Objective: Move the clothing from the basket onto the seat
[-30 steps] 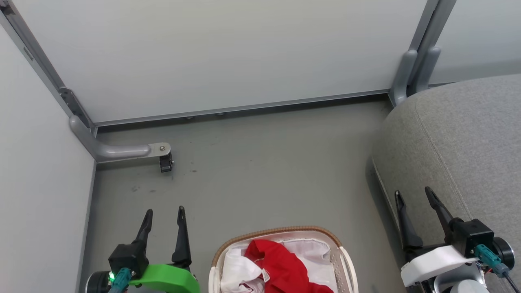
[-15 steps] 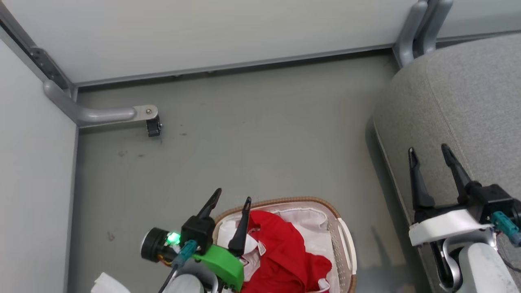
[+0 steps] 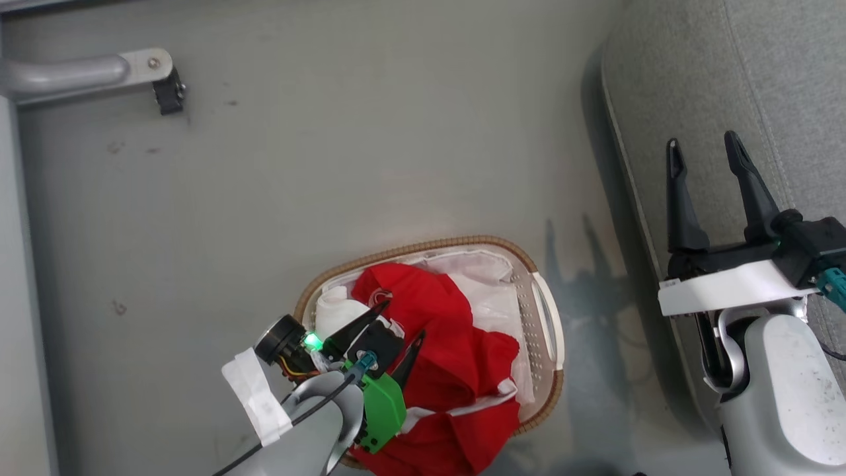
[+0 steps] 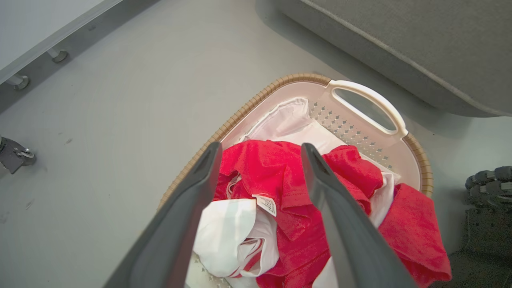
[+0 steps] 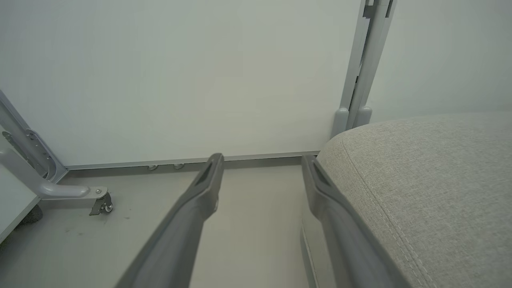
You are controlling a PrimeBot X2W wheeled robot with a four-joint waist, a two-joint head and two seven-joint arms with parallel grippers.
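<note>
Clothing [image 3: 456, 357], red, heaped in basket [image 3: 423, 244], lower centre; left tool [image 3: 403, 320] wide open over it, possibly touching. Right tool [image 3: 702, 140] open, empty, over seat [image 3: 780, 66] edge, right.

There are two grippers with two fingers each, four fingers in all. One basket [image 3: 548, 330] sits under the left gripper [image 3: 404, 318]. It holds red clothing [image 3: 456, 344], too bunched to count the garments. One small white label [image 4: 267, 204] shows between the left fingers [image 4: 180, 224]. One seat [image 3: 780, 79] lies just beside the right gripper [image 3: 702, 139]. One caster [image 3: 168, 92] stands well beyond the left fingers.
</note>
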